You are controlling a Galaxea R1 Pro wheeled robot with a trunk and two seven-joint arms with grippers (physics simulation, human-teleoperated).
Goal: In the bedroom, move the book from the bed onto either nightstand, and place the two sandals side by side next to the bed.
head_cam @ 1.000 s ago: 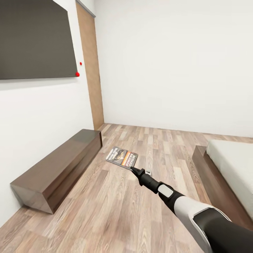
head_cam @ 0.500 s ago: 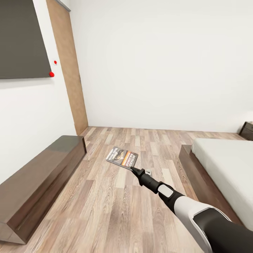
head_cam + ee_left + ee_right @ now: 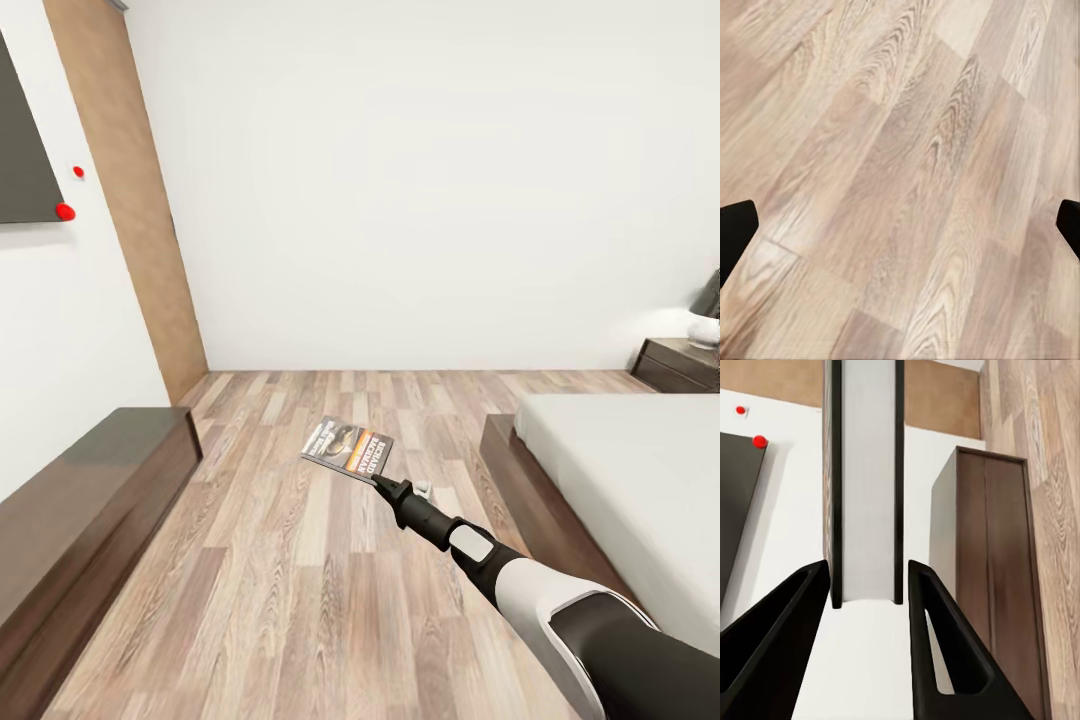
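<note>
While the right gripper (image 3: pixel 380 481) clamps the book (image 3: pixel 348 446) above the floor (image 3: pixel 300 560), the left gripper (image 3: pixel 900 225) seems spread wide.

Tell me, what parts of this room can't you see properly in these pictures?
- Head view: the dark-brown nightstand and the grey lamp on it are cut off by the right edge.
- Head view: the smallest lettering on the small orange-banded hardcover book is too small to read.
- Right wrist view: the book's cover is hidden; it faces edge-on between the jaws.

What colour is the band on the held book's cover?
Orange, under a grey-and-dark picture on the book; clearest in the head view.
</note>
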